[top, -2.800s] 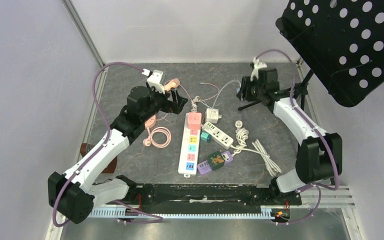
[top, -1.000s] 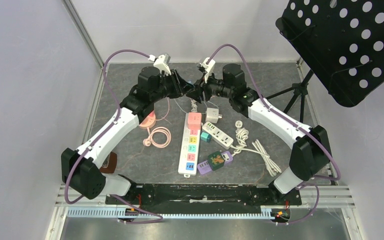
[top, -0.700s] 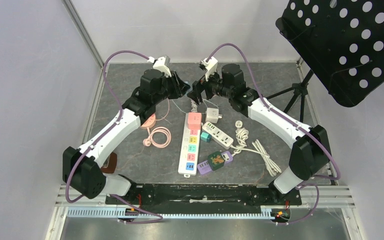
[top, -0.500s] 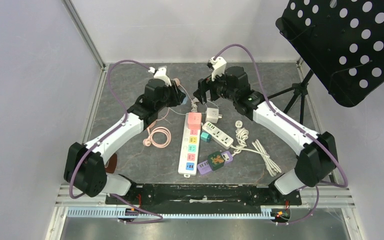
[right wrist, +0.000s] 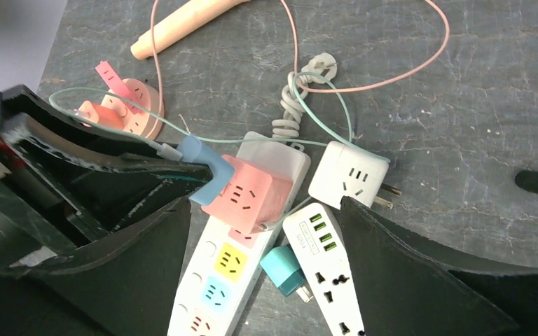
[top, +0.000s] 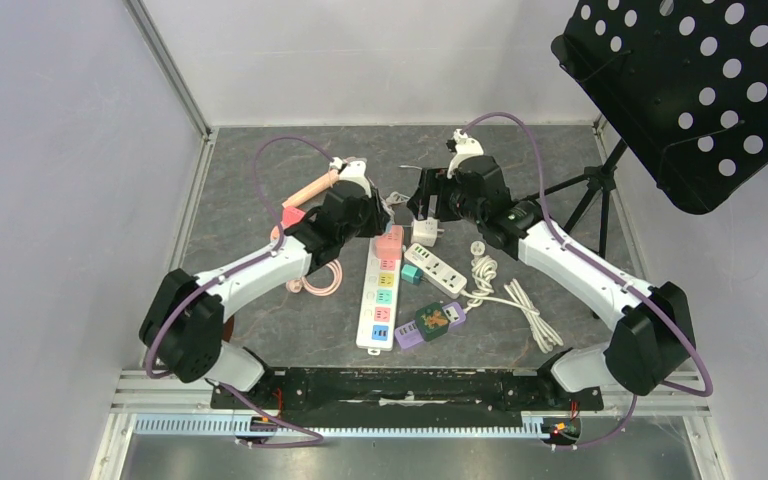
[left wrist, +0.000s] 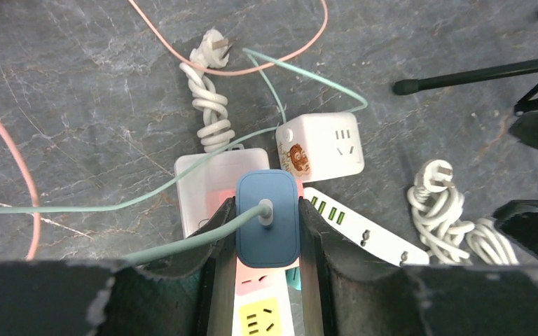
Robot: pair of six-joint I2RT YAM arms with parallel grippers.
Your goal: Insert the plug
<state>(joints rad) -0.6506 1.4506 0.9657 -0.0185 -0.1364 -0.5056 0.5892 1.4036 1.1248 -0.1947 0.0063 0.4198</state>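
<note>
Top external view: where do your hands sit?

My left gripper (top: pixel 375 218) hangs over the far end of the coloured power strip (top: pixel 379 300), which runs near-to-far across the middle of the table (top: pixel 250 170). My right gripper (top: pixel 422 200) hovers just to the right, above the white cube adapter (top: pixel 424 231). From up there my own arms hide what either one holds.

And the wrist views?

Left wrist: my fingers (left wrist: pixel 217 234) are clamped on both flanks of the blue plug (left wrist: pixel 267 234), and its pale green cable (left wrist: pixel 214 229) trails off leftward. The plug covers most of the socket at the strip's far end.

Right wrist shows what that hides. The pink socket block (right wrist: pixel 249 192) is in plain sight, with the plug tilted above its left edge and not yet touching it. The pins are not in yet. My right fingers (right wrist: pixel 406 273) are spread wide with nothing between them. Below them the cube adapter lies just right of the pink block, and a white USB strip (right wrist: pixel 322 259) sits nearer the table's near edge.
</note>
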